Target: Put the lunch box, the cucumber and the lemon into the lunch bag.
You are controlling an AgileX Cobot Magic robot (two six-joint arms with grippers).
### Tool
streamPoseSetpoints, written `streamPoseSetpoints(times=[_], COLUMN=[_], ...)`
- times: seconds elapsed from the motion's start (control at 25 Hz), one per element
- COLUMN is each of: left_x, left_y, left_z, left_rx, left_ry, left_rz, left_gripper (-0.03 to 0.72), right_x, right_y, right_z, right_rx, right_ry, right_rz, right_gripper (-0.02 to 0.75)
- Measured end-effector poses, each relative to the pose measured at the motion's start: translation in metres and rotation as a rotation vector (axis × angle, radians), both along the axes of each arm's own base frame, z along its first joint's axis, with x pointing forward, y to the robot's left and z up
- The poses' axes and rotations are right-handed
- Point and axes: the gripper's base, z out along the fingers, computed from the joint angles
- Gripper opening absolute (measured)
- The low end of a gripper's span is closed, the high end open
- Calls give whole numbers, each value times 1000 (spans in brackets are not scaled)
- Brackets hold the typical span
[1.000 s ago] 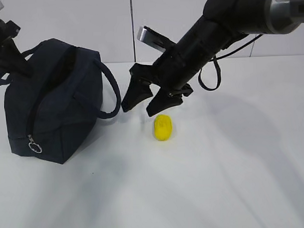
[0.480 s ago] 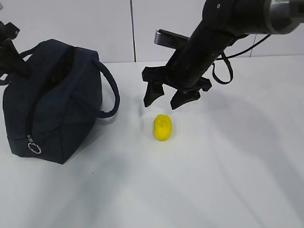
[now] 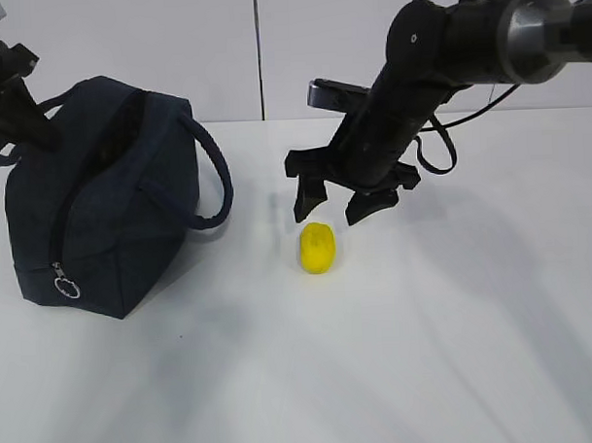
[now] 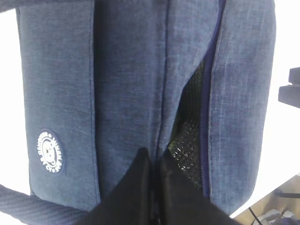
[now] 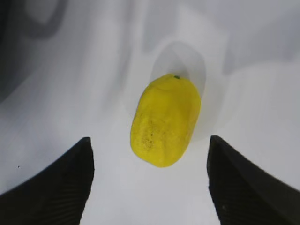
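Two grippers are on my screens. My right gripper (image 3: 334, 209) hangs just above the lemon (image 3: 317, 247), jaws spread wide and pointing down, not touching the fruit. From the right wrist camera I see the lemon (image 5: 165, 120) lying on the white table (image 5: 56, 93) between the two dark fingertips (image 5: 56, 187), a small green dot at its far end, with clear table showing on both sides of it. My left gripper (image 4: 153, 187) is pinched shut on the dark navy fabric of the lunch bag (image 4: 126, 93) right beside the zipper line; through the left wrist camera the zipper gapes open next to the fingers and I can see a shiny black mesh lining inside. A round white logo patch (image 4: 50, 151) sits on the bag's side panel. In the exterior camera the lunch bag (image 3: 110, 199) stands on the table at the left, well apart from the lemon, its near loop handle (image 3: 212, 176) arching out to the right and the silver ring pull (image 3: 68, 285) hanging at the bag's lower front corner. I cannot make out the bag's contents from any camera.
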Motion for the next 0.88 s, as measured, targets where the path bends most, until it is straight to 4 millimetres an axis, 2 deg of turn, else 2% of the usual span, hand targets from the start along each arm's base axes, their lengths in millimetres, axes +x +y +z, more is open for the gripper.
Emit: streamPoseSetpoints(times=[0.28,0.88], left_x=[0,1], left_y=[0,1], left_z=[0,0], left_rx=[1,7], left_ry=[-2,-13], left_rz=[1,8], left_gripper=[-8,-8], right_x=[6,13], right_y=[2,6], right_z=[-29,-44], right_rx=[-9,10], right_ry=[34,26], right_rz=[-19,-43], right_gripper=[577,577])
